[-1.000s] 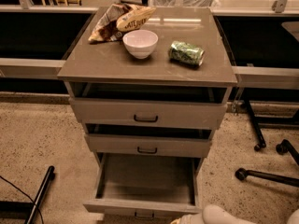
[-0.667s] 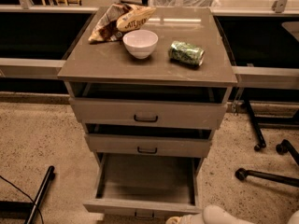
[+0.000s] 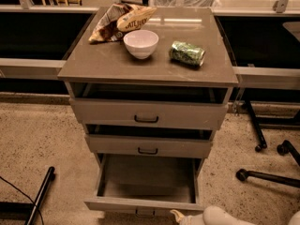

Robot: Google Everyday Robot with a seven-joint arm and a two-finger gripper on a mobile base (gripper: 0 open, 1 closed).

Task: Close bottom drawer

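Note:
The bottom drawer (image 3: 145,204) of the grey-taupe cabinet is pulled far out, its shallow box open and bare inside, its flat front at the lower edge of the camera view with a small dark handle (image 3: 144,213). The middle drawer (image 3: 148,146) and top drawer (image 3: 146,114) stand slightly out. My gripper (image 3: 177,215) shows only as a pale tip at the bottom edge, just right of the bottom drawer's handle, on the end of my white arm (image 3: 220,217).
On the cabinet top sit a white bowl (image 3: 140,43), a green can (image 3: 187,53) on its side and a chip bag (image 3: 123,20). Office chair legs and castors (image 3: 267,149) stand right. A dark pole (image 3: 40,194) lies on the floor at left.

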